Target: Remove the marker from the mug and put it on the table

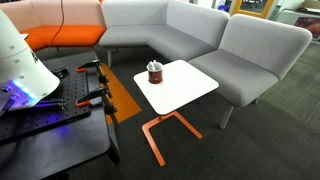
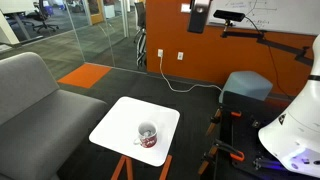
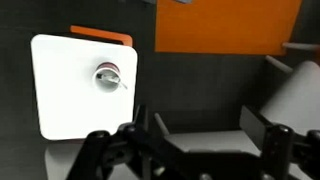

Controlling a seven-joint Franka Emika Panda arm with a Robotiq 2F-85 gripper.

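The small dark red-brown mug (image 1: 154,73) stands near the far corner of the white side table (image 1: 187,91). It shows in both exterior views (image 2: 147,135) and in the wrist view (image 3: 107,76). The white marker (image 1: 154,65) stands in the mug with its end above the rim, and in the wrist view it shows as a thin stick (image 3: 119,84) at the rim. My gripper (image 3: 205,125) is open and empty, high above the floor and well to the side of the table (image 3: 65,105). Part of it shows at the top edge of the second exterior view.
A grey sofa (image 1: 200,35) wraps behind the table, with an orange seat (image 1: 60,36) beside it. The black workbench with orange clamps (image 1: 70,105) and the robot base (image 2: 295,130) stand close to the table (image 2: 118,120). The table's orange frame (image 1: 158,135) reaches over the carpet.
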